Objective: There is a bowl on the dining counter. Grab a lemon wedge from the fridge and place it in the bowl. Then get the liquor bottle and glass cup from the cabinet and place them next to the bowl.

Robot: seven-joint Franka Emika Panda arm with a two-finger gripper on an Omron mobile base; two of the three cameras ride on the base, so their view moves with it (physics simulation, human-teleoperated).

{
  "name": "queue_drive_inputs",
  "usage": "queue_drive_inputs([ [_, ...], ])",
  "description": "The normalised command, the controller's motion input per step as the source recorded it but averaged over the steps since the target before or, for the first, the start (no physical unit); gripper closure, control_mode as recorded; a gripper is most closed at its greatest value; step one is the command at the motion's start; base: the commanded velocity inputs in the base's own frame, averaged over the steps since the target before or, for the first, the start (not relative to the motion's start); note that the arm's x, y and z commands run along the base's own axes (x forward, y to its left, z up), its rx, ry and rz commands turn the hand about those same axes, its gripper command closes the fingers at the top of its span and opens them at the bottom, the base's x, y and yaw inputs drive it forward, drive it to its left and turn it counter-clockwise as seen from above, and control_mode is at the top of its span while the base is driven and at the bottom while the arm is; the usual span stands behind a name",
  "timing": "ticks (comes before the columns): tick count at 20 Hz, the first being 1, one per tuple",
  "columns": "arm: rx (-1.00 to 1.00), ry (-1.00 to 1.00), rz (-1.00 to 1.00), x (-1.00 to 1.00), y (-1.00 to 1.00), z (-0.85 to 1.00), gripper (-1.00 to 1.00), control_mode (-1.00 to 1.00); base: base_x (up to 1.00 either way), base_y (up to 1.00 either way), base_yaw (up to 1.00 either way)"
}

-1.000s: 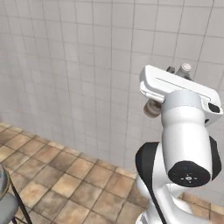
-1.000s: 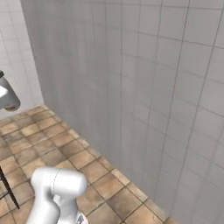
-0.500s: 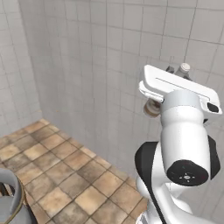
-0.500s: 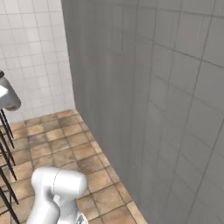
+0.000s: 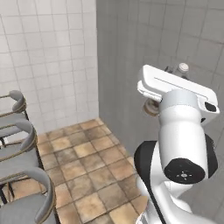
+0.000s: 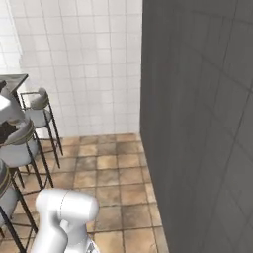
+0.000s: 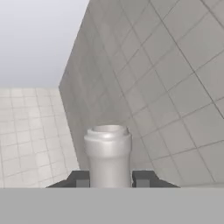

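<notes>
Gripping one liquor bottle, fingers clamped.

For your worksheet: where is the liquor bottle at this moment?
The liquor bottle stands upright between the jaws in the hand view, its pale neck and cap against the grey tiled wall; in the left base view its cap peeks above the white hand.

white arm rises at 5 o'clock in left base view, hand raised near 2 o'clock. gripper clamped on liquor bottle, fingers at 3 & 9 o'clock of its neck.
</notes>
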Motion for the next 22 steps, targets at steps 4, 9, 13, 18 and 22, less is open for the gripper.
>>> queue_drive_inputs([
  [4, 0.00, 0.00, 0.00, 0.00, 0.00, 0.00, 1.00, 1.00, 0.67, -0.41, 0.62],
  [9, 0.00, 0.00, 0.00, 0.00, 0.00, 0.00, 1.00, 1.00, 0.65, -0.68, 0.49],
  [13, 0.00, 0.00, 0.00, 0.00, 0.00, 0.00, 1.00, 1.00, 0.60, -0.79, 0.41],
  [18, 0.00, 0.00, 0.00, 0.00, 0.00, 0.00, 1.00, 1.00, 0.75, -0.70, 0.41],
  [22, 0.00, 0.00, 0.00, 0.00, 0.00, 0.00, 1.00, 1.00, 0.99, -0.46, 0.48],
])
